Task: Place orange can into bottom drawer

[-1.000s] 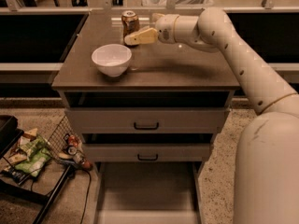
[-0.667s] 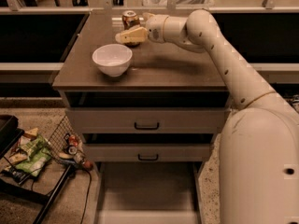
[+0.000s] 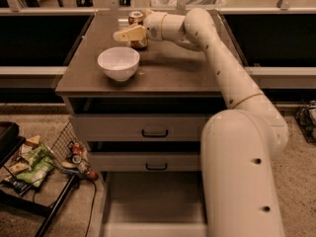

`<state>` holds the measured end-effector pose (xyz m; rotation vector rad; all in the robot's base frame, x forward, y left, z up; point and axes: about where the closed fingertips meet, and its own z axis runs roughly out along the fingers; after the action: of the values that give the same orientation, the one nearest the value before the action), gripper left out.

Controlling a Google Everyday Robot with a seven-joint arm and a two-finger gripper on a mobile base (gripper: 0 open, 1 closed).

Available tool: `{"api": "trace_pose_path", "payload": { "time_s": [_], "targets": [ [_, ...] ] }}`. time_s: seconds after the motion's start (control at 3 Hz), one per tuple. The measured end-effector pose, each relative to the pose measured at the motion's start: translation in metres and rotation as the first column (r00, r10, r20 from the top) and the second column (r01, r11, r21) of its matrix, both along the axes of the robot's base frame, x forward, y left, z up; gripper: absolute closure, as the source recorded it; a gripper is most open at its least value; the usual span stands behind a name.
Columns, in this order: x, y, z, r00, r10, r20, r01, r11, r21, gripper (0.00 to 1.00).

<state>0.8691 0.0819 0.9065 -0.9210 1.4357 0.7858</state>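
The orange can (image 3: 136, 18) stands upright at the back of the cabinet top, behind the white bowl. My gripper (image 3: 126, 26) reaches in from the right at can height and is open. Its near yellowish finger (image 3: 129, 33) crosses in front of the can's body and hides its middle. The far finger is mostly hidden behind the can. The can rests on the top. The bottom drawer (image 3: 153, 201) is pulled out at the foot of the cabinet, and its flat floor is bare.
A white bowl (image 3: 118, 62) sits on the brown cabinet top (image 3: 173, 70), front left of the can. The two upper drawers (image 3: 154, 131) are nearly shut. A wire basket with snack packets (image 3: 34, 162) stands on the floor at left. My arm (image 3: 232, 83) spans the right side.
My gripper has moved left along the back of the cabinet top, from beside the can to around it. The can and bowl have not moved.
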Motion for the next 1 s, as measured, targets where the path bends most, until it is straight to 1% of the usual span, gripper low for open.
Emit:
{"api": "trace_pose_path", "payload": {
  "time_s": [0.33, 0.67, 1.0],
  "targets": [
    [0.025, -0.001, -0.013, 0.9999, -0.011, 0.012, 0.011, 1.0, -0.002, 0.0],
    [0.045, -0.012, -0.028, 0.9991, -0.042, 0.006, 0.042, 0.999, -0.018, 0.24],
    [0.044, -0.007, -0.028, 0.9994, -0.035, 0.004, 0.035, 0.999, -0.017, 0.47]
  ]
}}
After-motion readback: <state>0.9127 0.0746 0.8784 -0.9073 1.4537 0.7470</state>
